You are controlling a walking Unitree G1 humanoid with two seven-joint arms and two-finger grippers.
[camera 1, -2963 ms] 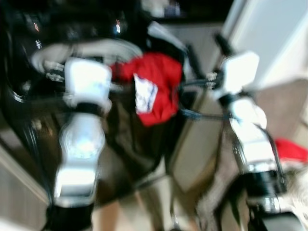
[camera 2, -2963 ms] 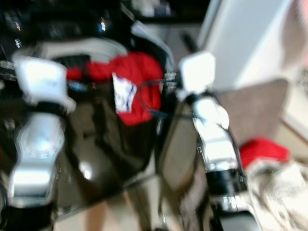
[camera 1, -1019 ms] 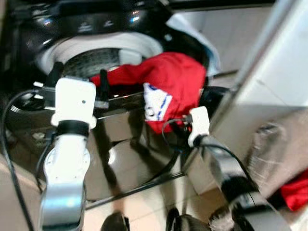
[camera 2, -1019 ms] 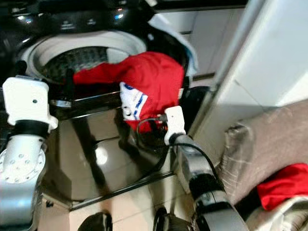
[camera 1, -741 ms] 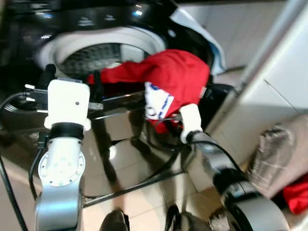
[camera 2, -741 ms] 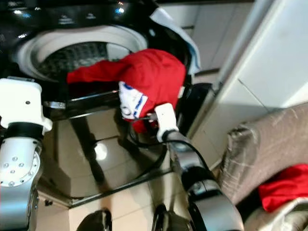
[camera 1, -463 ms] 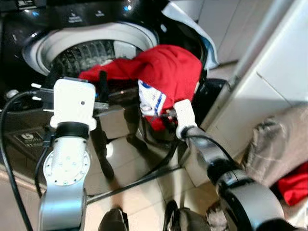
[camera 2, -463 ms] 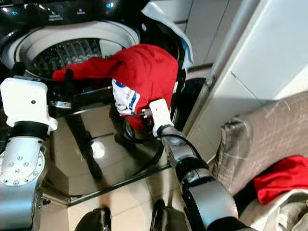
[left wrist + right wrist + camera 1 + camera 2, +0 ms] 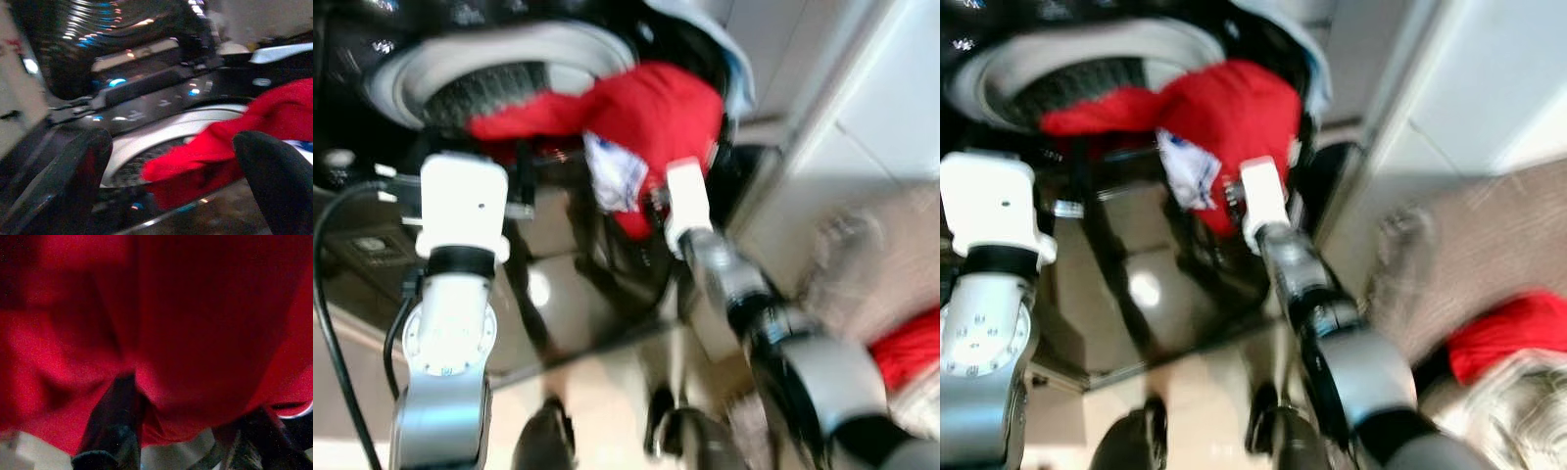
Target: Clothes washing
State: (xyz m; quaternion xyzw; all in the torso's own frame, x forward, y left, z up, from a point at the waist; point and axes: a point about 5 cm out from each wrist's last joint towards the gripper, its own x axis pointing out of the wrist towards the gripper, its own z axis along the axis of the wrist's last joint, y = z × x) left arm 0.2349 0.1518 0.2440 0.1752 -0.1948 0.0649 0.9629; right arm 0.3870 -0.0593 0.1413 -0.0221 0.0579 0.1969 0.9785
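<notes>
A red garment (image 9: 651, 113) with a white printed patch (image 9: 612, 176) hangs over the front rim of a black top-loading washer; one sleeve reaches across the open drum (image 9: 480, 83). My right gripper (image 9: 186, 431) is pressed into the hanging part of the cloth from the front, its fingers (image 9: 115, 431) apart with red fabric bulging between them. My left gripper (image 9: 166, 161) stands open at the washer's front edge (image 9: 470, 162), just short of the sleeve, holding nothing. The views are blurred.
The washer's lit control panel (image 9: 146, 83) runs along the back. A pale cloth (image 9: 729, 44) hangs at the machine's rear right. A white cabinet (image 9: 891, 88) stands close on the right, with more red cloth (image 9: 906, 352) on brown upholstery beside it.
My right gripper has moved down along the washer's front and pushed into the hanging red garment. The left gripper stays by the front rim. The camera has shifted and blurred.
</notes>
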